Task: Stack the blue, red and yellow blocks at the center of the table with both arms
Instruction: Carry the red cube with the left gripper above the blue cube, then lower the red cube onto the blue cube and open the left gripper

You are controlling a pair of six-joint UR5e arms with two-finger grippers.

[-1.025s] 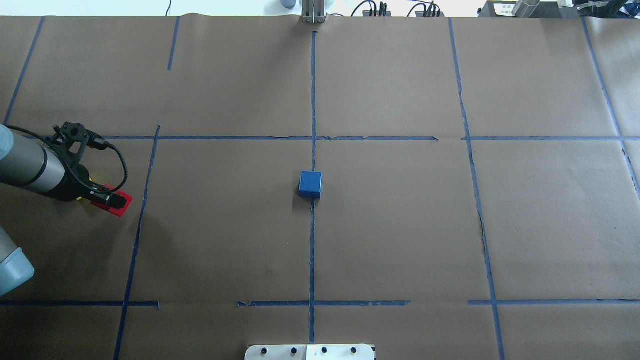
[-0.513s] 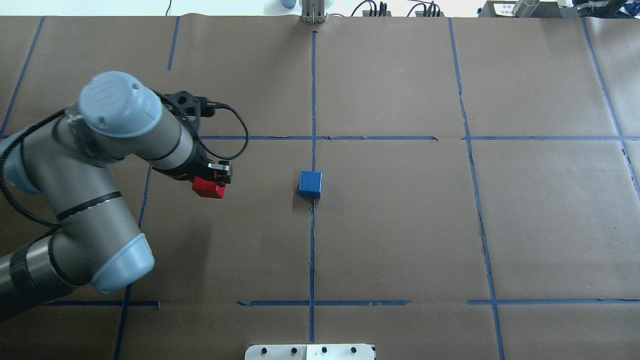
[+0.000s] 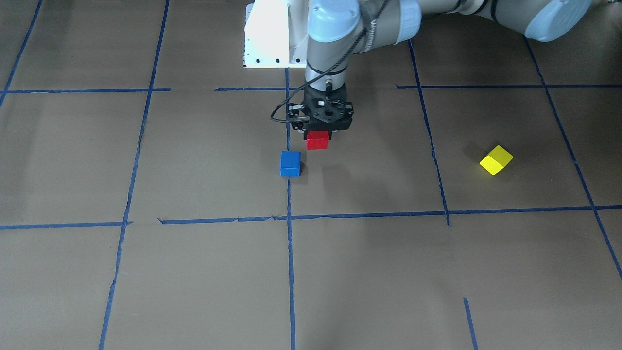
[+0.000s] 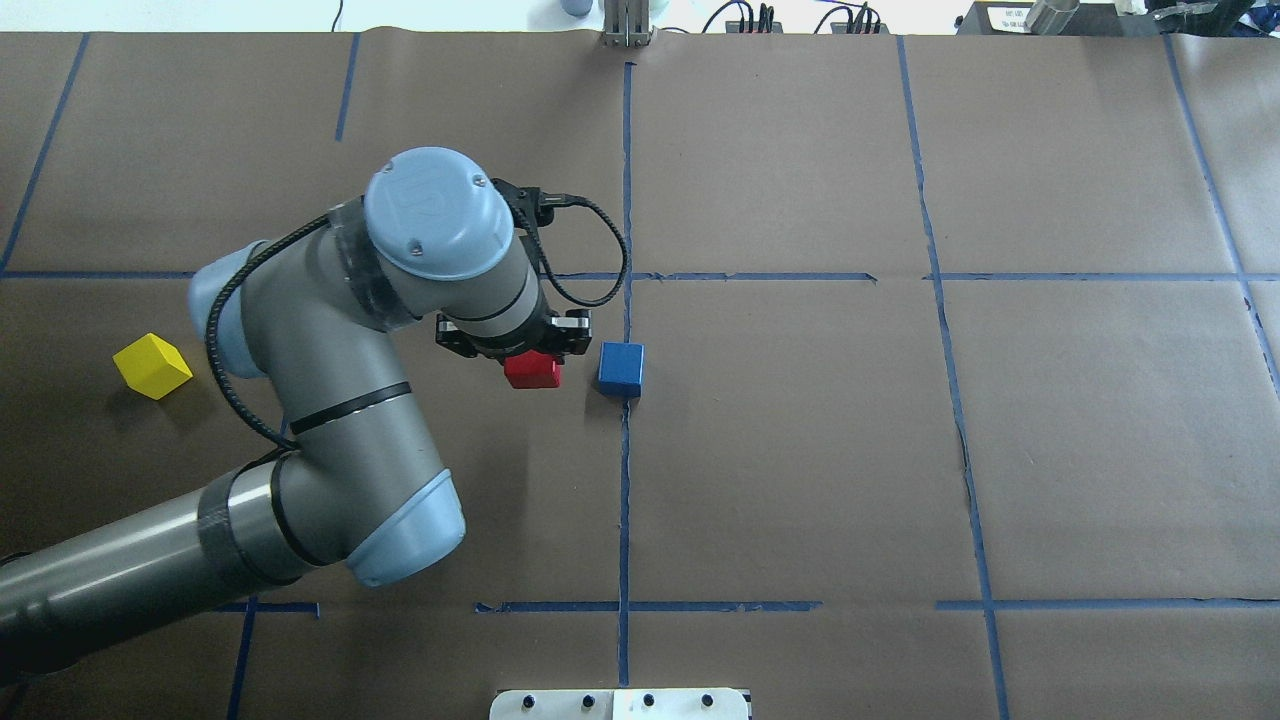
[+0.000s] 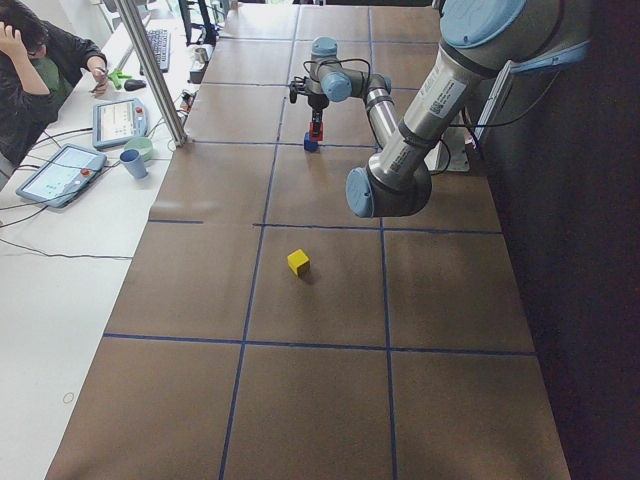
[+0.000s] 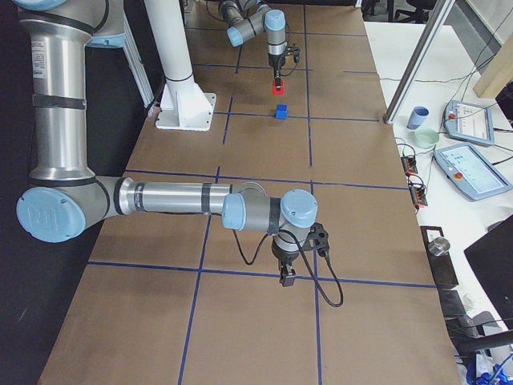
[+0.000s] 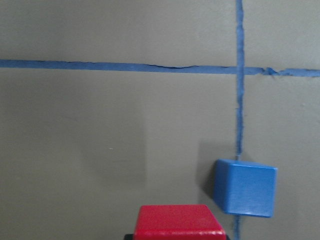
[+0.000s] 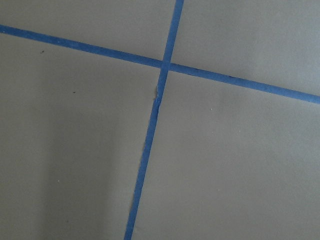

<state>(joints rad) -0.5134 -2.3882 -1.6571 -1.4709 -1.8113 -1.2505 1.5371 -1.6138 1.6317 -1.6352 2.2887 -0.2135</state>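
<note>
My left gripper (image 4: 531, 362) is shut on the red block (image 4: 532, 372) and holds it above the table (image 4: 800, 450), just to the robot's left of the blue block (image 4: 621, 368). The blue block rests on the centre tape line. The left wrist view shows the red block (image 7: 181, 227) at the bottom edge and the blue block (image 7: 245, 187) to its right. The yellow block (image 4: 151, 366) lies tilted far out on the robot's left side. My right gripper (image 6: 286, 277) hangs low over a tape crossing, seen only in the exterior right view; I cannot tell if it is open or shut.
The white pedestal (image 3: 269, 36) stands at the robot's edge of the table. A person (image 5: 30, 70) sits at a side desk with tablets (image 5: 60, 172) and a cup (image 5: 133, 162), beyond the table's far edge. A metal post (image 5: 155, 70) rises at that edge.
The left arm has swung from the far left toward the centre with the red block, and is still moving toward the blue block. The yellow block now shows where the arm was.
</note>
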